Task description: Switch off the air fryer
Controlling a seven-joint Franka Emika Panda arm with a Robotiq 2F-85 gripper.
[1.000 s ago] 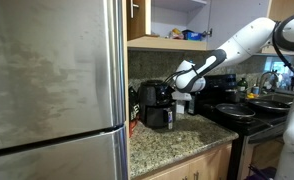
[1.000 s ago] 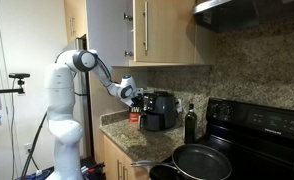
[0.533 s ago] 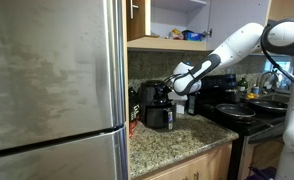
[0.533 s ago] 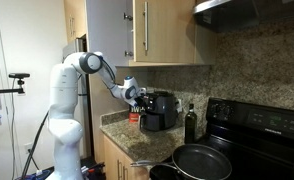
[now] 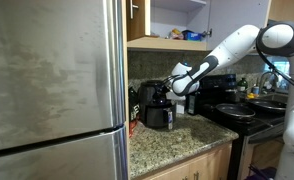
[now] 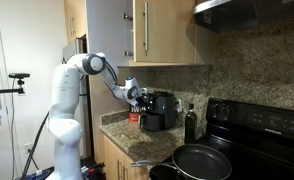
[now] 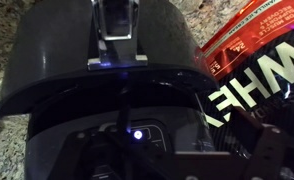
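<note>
The air fryer point(image 5: 159, 106) is a squat black rounded appliance on the granite counter, and it also shows in an exterior view point(image 6: 159, 110). My gripper point(image 5: 173, 83) hovers close to its control panel, seen too in an exterior view point(image 6: 138, 95). In the wrist view the air fryer point(image 7: 77, 70) fills the frame, its drawer handle point(image 7: 117, 28) at the top. A small bluish-white light point(image 7: 137, 133) glows on its control panel. My fingers are only dark shapes at the bottom edge, so their opening is unclear.
A stainless fridge point(image 5: 47, 80) stands close beside the counter. A red and black bag point(image 7: 257, 40) sits next to the fryer. A dark bottle point(image 6: 191, 122) and a stove with pans point(image 6: 202, 158) lie beyond. Wooden cabinets point(image 6: 157, 30) hang low overhead.
My arm has reached slightly further in, bringing the gripper closer to the air fryer's control panel. The air fryer has not moved.
</note>
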